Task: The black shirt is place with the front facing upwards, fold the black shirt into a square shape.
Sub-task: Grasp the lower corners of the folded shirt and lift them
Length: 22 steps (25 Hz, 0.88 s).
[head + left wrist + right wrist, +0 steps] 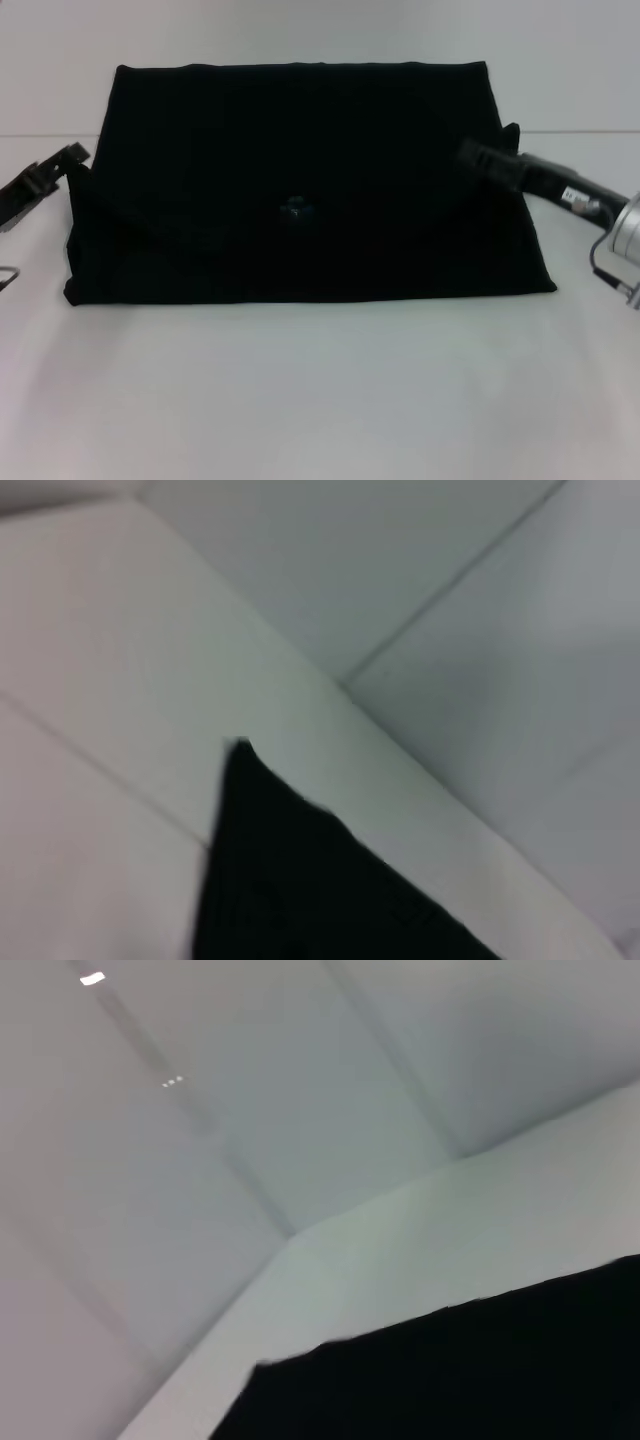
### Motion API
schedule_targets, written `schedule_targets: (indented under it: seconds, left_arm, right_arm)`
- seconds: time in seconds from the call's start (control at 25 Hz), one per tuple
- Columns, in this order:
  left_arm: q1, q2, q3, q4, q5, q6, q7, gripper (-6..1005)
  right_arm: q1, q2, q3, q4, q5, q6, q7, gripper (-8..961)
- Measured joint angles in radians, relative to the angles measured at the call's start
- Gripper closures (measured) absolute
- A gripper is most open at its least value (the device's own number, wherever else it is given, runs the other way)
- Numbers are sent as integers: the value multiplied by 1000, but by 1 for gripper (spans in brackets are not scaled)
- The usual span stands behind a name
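From the head camera I saw the plain black cotton shirt [300, 190] lying flat on the white table [320, 400], already folded into a wide rectangle, with the lettering out of sight and only a small bluish spot near its middle. Angled flaps crossed its lower half, so I judged the sleeves or sides were already turned in and the step in hand was the last one: bringing the wide shape down to a square.

The left gripper [45, 180] sat just beside the shirt's left edge, near the upper corner; I could not tell whether its jaws were apart or together. The right gripper [480, 157] reached over the shirt's right edge with its tip well above the cloth, and dark against dark, I could not tell its jaw state either. Both wrist cameras showed only a corner of black cloth against the white table.

To my mind, the next move called for pinching one short side through all layers and carrying it across evenly, so the layers would not slide apart.
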Motion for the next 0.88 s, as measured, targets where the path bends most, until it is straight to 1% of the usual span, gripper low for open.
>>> schedule_targets:
  seconds: [0.08, 0.12, 0.2, 0.28, 0.36, 0.44, 0.6, 0.68, 0.88]
  left_arm:
    - [35, 5, 20, 75, 81, 95, -129, 322]
    - [46, 8, 24, 105, 109, 133, -166, 300]
    - [77, 21, 31, 184, 211, 263, -277, 257]
    - [86, 31, 32, 222, 281, 331, -329, 199]
    - [86, 45, 32, 271, 396, 407, -375, 125]
    - [80, 49, 33, 289, 450, 429, -377, 51]
    - [65, 52, 45, 292, 491, 431, -363, 53]
    - [61, 51, 64, 289, 493, 406, -362, 54]
    - [58, 41, 117, 286, 495, 322, -362, 57]
  right_arm:
    - [-24, -4, -74, -25, -1, -63, 0, 211]
    - [-35, -5, -116, -39, -3, -97, -2, 186]
    - [-57, -8, -193, -68, -13, -154, -15, 136]
    - [-78, -9, -261, -97, -39, -206, -39, 94]
    - [-94, -7, -298, -114, -74, -248, -67, 60]
    - [-103, -5, -310, -117, -103, -272, -94, 26]
    - [-111, 1, -315, -112, -163, -297, -152, 36]
    - [-112, 5, -316, -112, -186, -298, -157, 39]
    - [-115, 6, -318, -108, -196, -299, -158, 47]
